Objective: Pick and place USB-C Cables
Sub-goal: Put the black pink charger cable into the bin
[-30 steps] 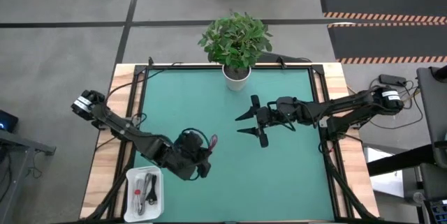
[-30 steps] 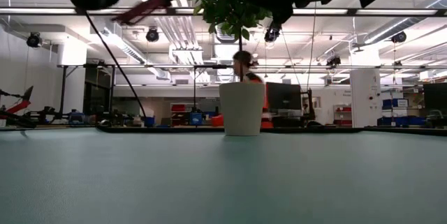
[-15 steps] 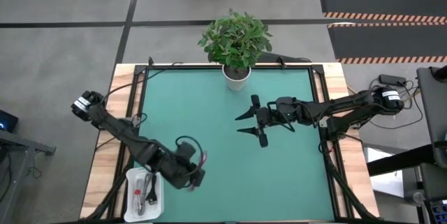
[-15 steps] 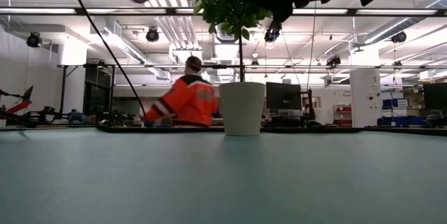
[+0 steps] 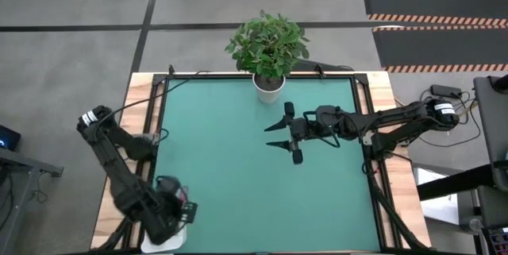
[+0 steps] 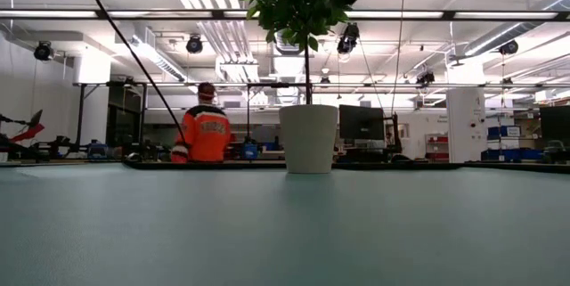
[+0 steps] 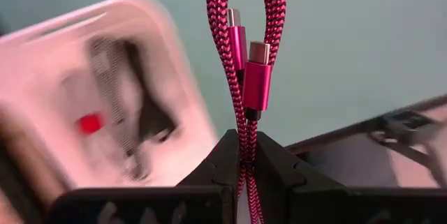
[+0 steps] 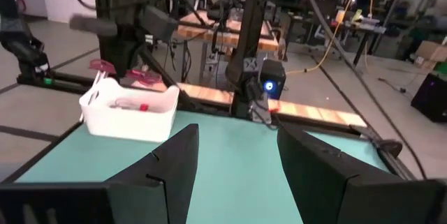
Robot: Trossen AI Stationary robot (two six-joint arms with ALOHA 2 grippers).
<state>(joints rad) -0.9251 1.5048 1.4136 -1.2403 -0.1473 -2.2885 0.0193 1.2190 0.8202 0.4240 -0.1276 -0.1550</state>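
Swung since a moment ago from mid-table out to the near left corner: left pincer (image 7: 244,155), clamped on a magenta cable (image 7: 246,56), looped bundle standing up between the fingers with both plugs showing. Just beyond and beside it, white tray (image 7: 157,63) holding more cables, blurred, one with a red spot. Right pincer (image 5: 279,133) over the mat's (image 5: 238,160) middle near the potted plant (image 5: 268,47), fingers spread apart, holding nothing
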